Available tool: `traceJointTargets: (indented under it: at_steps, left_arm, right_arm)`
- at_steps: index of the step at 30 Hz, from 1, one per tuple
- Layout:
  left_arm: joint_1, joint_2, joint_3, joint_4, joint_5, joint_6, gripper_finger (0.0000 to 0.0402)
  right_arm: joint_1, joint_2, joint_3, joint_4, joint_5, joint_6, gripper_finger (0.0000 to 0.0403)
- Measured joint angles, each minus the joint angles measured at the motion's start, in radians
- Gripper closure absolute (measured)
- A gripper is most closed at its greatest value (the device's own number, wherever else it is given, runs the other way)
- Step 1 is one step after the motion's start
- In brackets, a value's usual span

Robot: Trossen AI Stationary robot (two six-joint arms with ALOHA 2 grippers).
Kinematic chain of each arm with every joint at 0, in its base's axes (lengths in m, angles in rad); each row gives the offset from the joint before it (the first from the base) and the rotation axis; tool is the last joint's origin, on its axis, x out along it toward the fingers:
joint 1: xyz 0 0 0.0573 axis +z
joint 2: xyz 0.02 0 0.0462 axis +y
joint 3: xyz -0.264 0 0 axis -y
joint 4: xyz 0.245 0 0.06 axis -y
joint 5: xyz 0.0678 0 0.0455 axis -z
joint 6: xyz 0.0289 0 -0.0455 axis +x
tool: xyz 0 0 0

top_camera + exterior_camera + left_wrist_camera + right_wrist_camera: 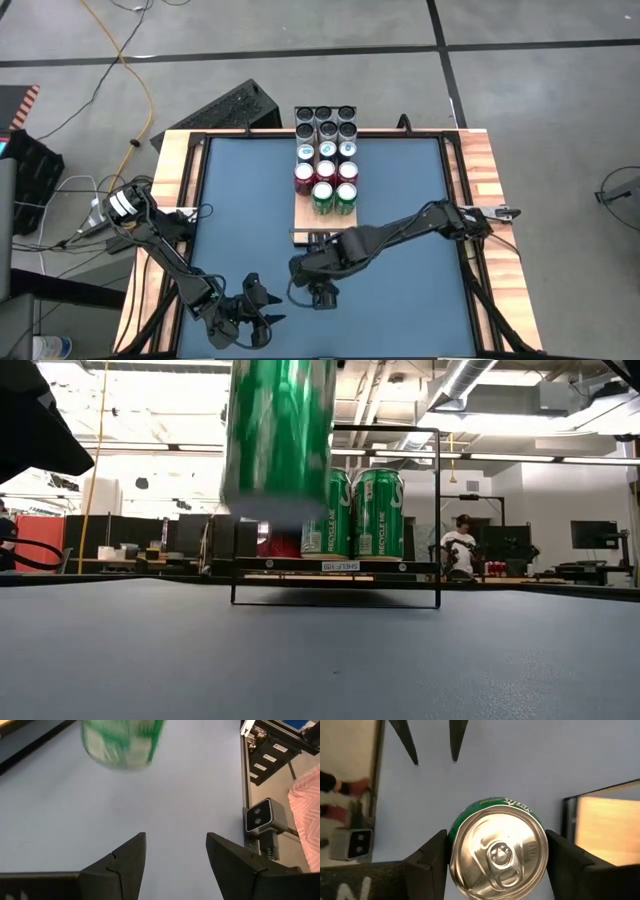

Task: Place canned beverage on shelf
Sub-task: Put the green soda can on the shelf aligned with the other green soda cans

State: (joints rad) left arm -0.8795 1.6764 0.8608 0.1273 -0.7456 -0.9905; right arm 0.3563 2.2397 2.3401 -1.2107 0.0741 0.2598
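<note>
high view shows eleven cans standing in rows on the shelf (325, 210): three dark ones at the far end, then dark, pale, red and green ones, with two green cans (334, 196) nearest its bare near end. a twelfth, the green can (495, 852) with a silver top and pull tab, is grasped upright in the right end effector (322, 291), lifted off the blue counter (400, 300) just before the shelf. the left end effector (240, 315) is half open and empty, near the counter's front edge
</note>
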Motion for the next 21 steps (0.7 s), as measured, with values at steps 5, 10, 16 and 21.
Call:
traceJointTargets:
  at_steps: [5,10,16,21]
  left_arm:
    - [0.000,0.000,0.000,-0.010,-0.003,-0.010,0.0207]
    - [0.000,0.000,0.000,-0.020,-0.023,-0.016,0.0207]
    - [0.000,0.000,0.000,-0.024,-0.029,-0.024,0.0207]
    - [0.000,0.000,0.000,-0.025,-0.033,-0.040,0.0207]
  right_arm:
    - [-0.014,-0.098,0.014,-0.004,0.024,0.003,0.0163]
    - [-0.040,-0.178,0.015,0.062,0.129,-0.016,0.0163]
    - [-0.104,-0.264,0.016,0.126,0.298,-0.059,0.0163]
    - [-0.204,-0.247,0.015,0.114,0.315,-0.093,0.0163]
